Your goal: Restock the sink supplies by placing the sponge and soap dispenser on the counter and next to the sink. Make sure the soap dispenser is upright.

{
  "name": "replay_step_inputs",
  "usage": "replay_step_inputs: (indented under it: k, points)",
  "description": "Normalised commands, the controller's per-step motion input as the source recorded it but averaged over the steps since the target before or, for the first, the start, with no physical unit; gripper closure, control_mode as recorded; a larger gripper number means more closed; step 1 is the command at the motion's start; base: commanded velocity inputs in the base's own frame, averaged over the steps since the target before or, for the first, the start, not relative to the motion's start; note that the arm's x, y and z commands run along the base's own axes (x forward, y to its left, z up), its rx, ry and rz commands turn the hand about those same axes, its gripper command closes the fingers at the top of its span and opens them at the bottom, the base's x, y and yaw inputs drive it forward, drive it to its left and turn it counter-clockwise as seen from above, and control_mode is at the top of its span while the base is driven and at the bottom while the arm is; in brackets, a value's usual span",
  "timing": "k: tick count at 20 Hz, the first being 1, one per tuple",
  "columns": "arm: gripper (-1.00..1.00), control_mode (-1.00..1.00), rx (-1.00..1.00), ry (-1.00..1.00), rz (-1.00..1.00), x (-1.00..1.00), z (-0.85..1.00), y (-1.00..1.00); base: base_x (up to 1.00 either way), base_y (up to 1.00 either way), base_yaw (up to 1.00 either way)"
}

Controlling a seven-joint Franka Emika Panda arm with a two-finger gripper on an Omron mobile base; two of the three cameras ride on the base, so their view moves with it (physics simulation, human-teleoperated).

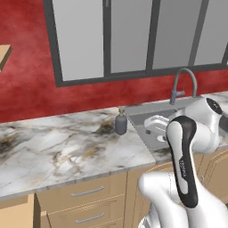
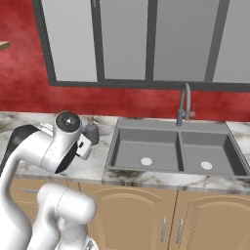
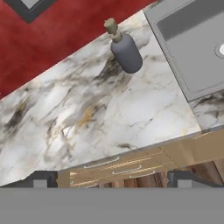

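The claw (image 3: 112, 179) hung above the near edge of the counter (image 1: 67, 151), its two dark tips set wide apart at the bottom of the hand view, with nothing between them and nothing touched. From the base cameras the hand was tucked behind the arm's own white links, so the fingers themselves could not be made out there.

The soap bottle (image 1: 120, 123) stood upright on the marble, toward the far side of the slab and just left of the sink (image 2: 176, 149), close to its rim though I could not tell whether it touched. Its tan pump pointed up, and the dark grey body cast a small shadow on the stone. In the hand view the same bottle (image 3: 125, 51) sat near the corner of the basin (image 3: 192, 43).

The sink was a grey steel double basin, each bowl with a round pale drain, and both bowls held nothing. The arched faucet (image 2: 184, 105) rose from its far rim, under the window (image 2: 146, 44) in the red wall.

Below the counter ran light wood drawers (image 1: 84, 200) with slim metal handles, all closed.

There was small lettering on the dark band of the arm's nearest link, too small for me to read.
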Motion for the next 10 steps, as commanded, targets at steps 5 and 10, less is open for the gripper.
replay_step_inputs:
  k: [5, 10]
  points:
    - [-1.0, -1.0, 0.0, -0.02, 0.0, -0.43, -0.11, 0.0, 0.0, 0.0, 0.0]
    - [-1.0, 1.0, 0.0, 0.0, 0.0, 0.0, 0.0, 0.0, -1.0, 0.29, 0.07]
